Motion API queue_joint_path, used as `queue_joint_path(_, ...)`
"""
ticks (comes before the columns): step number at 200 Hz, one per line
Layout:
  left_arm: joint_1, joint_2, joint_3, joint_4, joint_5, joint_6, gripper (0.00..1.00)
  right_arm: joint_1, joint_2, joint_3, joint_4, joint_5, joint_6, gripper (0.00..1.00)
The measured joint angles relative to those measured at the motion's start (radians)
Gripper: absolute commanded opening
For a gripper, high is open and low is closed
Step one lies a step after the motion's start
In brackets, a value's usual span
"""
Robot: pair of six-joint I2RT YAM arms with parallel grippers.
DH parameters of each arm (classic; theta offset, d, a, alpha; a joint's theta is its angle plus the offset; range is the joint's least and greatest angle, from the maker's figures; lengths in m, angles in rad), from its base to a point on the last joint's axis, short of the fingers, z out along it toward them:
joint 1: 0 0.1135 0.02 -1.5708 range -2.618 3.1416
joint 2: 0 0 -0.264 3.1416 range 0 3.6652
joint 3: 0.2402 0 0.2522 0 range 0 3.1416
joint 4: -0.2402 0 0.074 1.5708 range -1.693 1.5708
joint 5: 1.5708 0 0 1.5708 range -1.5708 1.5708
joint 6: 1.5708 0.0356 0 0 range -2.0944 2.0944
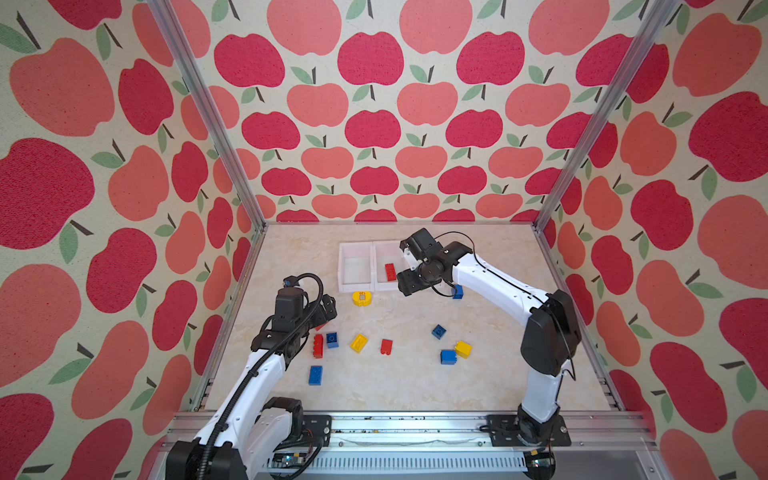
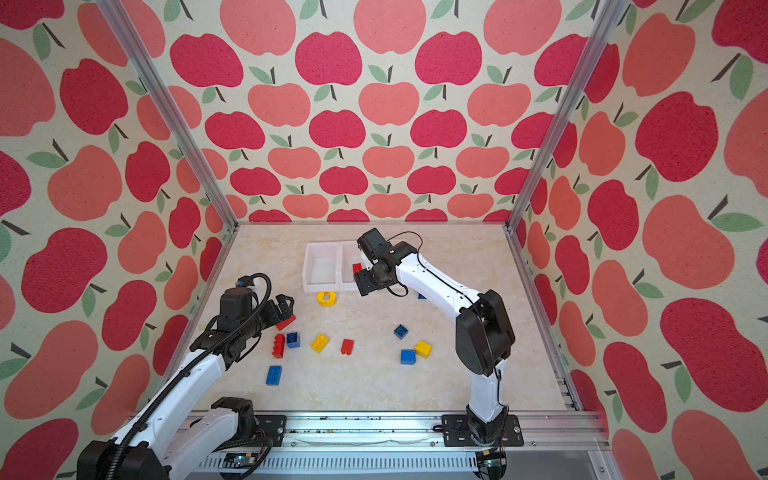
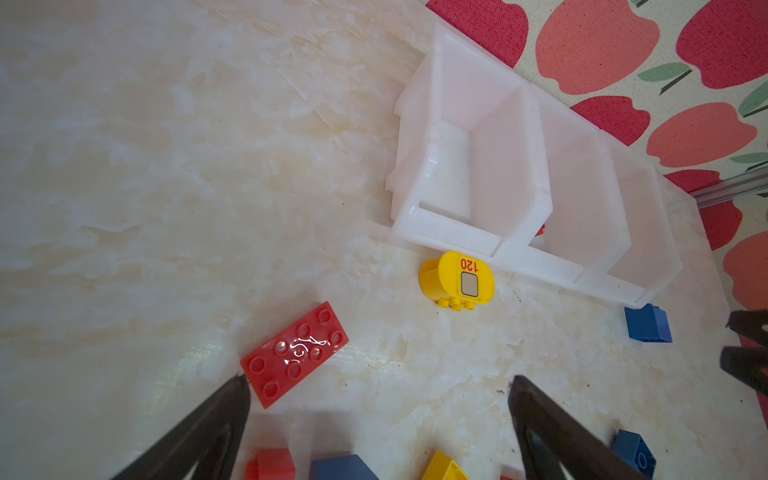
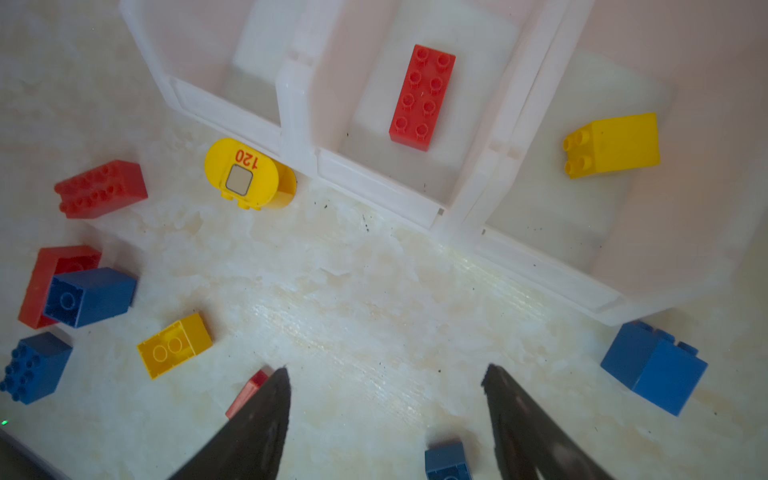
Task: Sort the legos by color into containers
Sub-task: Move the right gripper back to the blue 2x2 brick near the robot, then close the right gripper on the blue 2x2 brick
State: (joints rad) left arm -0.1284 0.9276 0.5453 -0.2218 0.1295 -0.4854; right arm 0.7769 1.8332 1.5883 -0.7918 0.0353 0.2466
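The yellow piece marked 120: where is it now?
In both top views the yellow 120 piece lies on the table just in front of the white bins, where left and middle bins join.

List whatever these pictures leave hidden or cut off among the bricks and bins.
- Third bin: the right arm covers it in both top views; its yellow brick shows only in the right wrist view.
- Red brick in the middle bin: a bin wall hides all but a sliver in the left wrist view.
- Flat red brick: mostly under the left gripper in a top view.
- Blue brick: cut off by the frame edge, right wrist view.
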Motion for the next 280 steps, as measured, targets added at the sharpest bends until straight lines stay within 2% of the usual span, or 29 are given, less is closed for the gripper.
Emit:
queue_joint_path(48,0.000,0.004,0.000,0.000,0.002,0.000,0.99,0.002,-0.159,-0.246,0.010,-0.024,-0.048,0.82)
queue_joint_path(102,0.000,-0.009,-0.001,0.000,0.002,-0.006,0.99,0.006,-0.180,-0.375,0.010,-0.018,-0.095,0.83)
queue_joint_path(196,0.000,-0.038,-0.004,-0.015,0.002,-0.018,0.99,0.008,-0.108,-0.435,0.049,0.026,-0.120,0.82)
queue_joint_path(280,0.000,-0.058,-0.018,-0.023,0.002,-0.022,0.99,0.008,-0.067,-0.458,0.078,0.052,-0.136,0.72)
